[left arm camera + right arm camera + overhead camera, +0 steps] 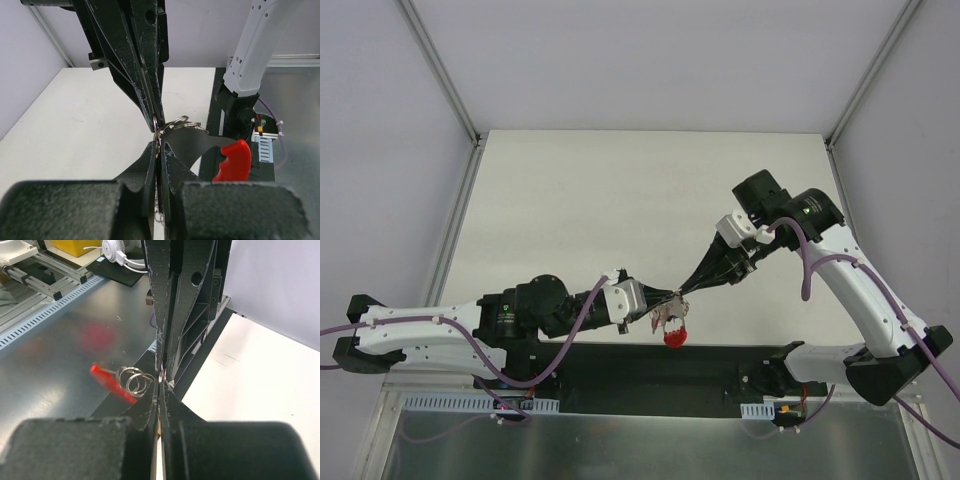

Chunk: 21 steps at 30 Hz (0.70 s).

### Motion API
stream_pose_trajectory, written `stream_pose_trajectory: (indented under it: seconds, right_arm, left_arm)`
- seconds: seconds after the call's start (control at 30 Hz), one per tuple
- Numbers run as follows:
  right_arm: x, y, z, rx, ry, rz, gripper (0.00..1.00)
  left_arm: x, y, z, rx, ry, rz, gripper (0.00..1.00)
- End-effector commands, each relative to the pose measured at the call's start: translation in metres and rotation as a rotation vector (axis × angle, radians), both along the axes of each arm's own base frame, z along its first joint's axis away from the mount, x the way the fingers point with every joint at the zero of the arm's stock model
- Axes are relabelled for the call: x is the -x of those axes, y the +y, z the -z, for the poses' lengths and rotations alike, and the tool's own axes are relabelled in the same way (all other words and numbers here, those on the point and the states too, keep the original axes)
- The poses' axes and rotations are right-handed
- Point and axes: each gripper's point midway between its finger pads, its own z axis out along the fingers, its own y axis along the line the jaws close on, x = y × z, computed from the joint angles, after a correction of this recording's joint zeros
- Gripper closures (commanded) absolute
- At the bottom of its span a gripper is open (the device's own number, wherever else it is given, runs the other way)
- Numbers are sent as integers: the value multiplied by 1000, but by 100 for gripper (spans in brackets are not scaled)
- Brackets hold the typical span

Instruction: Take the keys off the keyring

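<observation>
1. The keyring sits at the tips where both end effectors meet; the keys dangle just below, the red one lowest.
2. The left end effector is clamped fully closed on the keyring; the right end effector likewise, tip to tip.
3. Which coil each pinches I cannot tell.
4. Best: keep one side firm and turn the other slowly so a key slides along the coil; no hard pulling.

I find no text, label, brand, number or sign that I can read in any of my views.
</observation>
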Motion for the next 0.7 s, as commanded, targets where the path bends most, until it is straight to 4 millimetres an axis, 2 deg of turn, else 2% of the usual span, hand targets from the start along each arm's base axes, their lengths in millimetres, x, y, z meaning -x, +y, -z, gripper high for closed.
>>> stream_pose_trajectory:
  seconds: [0.0,0.33,0.6,0.67]
  right_arm:
    - [36,-15,-17,0,181,-47,99]
    - [41,-12,-5,61,168,-80,99]
    - [37,-8,8,108,144,-77,99]
    - [37,-7,14,168,181,-63,99]
  left_arm:
    - [-2,6,-16,22,-47,-5,100]
    - [-10,9,-20,1,-46,-48,100]
    - [-15,16,-26,21,-11,-64,100]
    - [-15,16,-26,18,-4,-65,100]
